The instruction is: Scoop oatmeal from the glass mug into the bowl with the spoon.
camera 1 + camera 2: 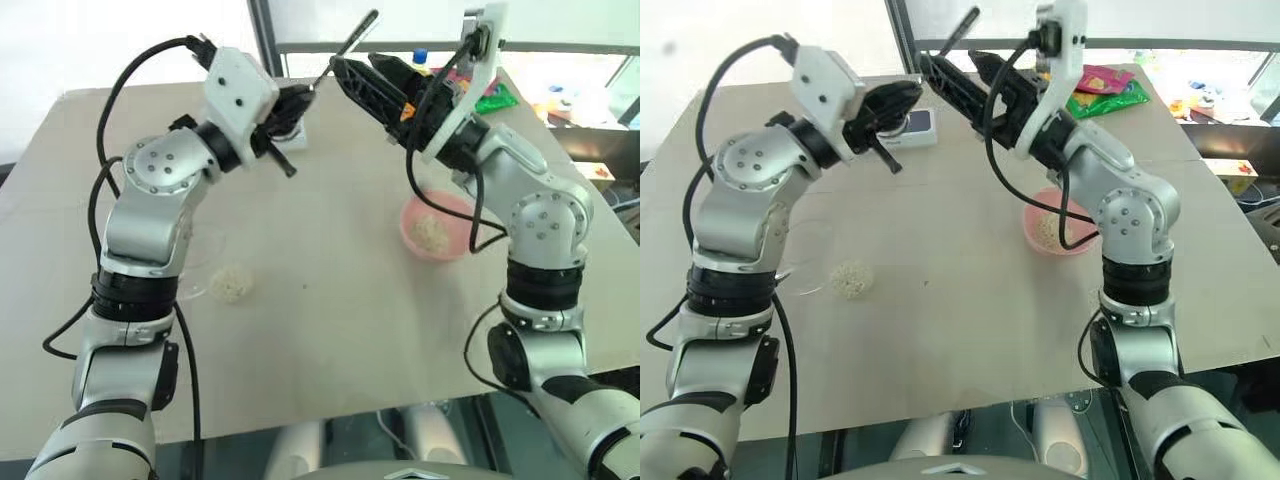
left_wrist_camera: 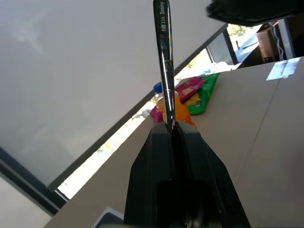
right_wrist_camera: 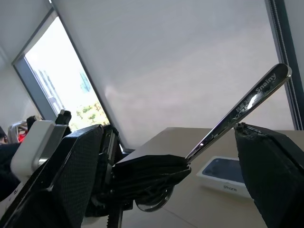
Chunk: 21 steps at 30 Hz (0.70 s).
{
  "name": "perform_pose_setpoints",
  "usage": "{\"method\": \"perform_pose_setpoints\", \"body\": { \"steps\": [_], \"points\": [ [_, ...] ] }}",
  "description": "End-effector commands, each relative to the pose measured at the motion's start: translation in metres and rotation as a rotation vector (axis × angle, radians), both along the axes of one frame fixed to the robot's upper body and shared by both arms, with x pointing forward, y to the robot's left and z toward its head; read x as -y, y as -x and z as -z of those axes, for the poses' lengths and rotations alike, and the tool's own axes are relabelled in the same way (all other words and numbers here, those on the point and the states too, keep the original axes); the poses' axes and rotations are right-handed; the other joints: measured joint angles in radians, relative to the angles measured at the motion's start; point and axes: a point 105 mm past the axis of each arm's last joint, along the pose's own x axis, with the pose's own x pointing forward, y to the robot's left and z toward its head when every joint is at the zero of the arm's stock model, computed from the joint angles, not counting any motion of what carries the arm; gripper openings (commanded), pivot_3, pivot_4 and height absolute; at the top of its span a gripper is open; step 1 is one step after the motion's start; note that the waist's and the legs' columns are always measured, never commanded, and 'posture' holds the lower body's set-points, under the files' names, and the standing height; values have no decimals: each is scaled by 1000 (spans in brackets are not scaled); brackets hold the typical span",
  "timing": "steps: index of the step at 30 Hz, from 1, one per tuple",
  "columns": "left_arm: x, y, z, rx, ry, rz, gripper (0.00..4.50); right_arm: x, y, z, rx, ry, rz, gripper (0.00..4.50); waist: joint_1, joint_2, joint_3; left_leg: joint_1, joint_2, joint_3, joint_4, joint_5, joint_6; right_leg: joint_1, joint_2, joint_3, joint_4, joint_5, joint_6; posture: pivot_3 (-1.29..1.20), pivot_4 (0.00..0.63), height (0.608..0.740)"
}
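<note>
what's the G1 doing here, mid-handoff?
Looks like it. Both arms are raised above the table. The left gripper is shut on the spoon with the handle sticking out toward the right gripper, whose jaws are open near the handle, not yet closed. On the table, the pink bowl holds some oatmeal; another clump lies by the left arm, where the glass mug is faintly visible.

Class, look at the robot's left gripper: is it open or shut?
Shut. In the left wrist view the left gripper's black fingers meet around the spoon handle, which stands out past their tips.
</note>
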Motion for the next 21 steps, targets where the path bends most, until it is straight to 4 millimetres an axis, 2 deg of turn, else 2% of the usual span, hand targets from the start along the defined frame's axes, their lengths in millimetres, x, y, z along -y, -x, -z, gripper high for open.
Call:
{"method": "perform_pose_setpoints", "body": {
  "steps": [1,9,13,19,21],
  "points": [
    [19,14,-12,42,-33,87,43,0,-1,-19,-29,-99,-29,4500,0,2,1,0,0,-1,0,0,0,-1,0,0,0,0,0,0,150,740],
    [26,19,-8,39,-72,138,43,4,-15,-14,-75,-92,8,4500,1,3,2,1,0,0,3,0,0,-1,1,0,5,0,0,0,150,740],
    [27,22,-13,47,-58,154,43,11,-23,-7,-94,-88,34,4500,1,4,2,1,0,0,6,0,0,-1,1,0,8,0,0,0,150,740],
    [24,22,-4,-5,-68,157,43,15,-13,-11,-58,-84,-40,4500,1,4,3,1,0,0,11,0,1,-1,1,1,12,0,0,0,150,740],
    [24,22,-2,-20,-67,159,0,16,-11,-9,-52,-74,-54,3969,1,4,3,1,0,0,12,0,1,0,1,1,13,0,0,0,150,740]
  ]
}}
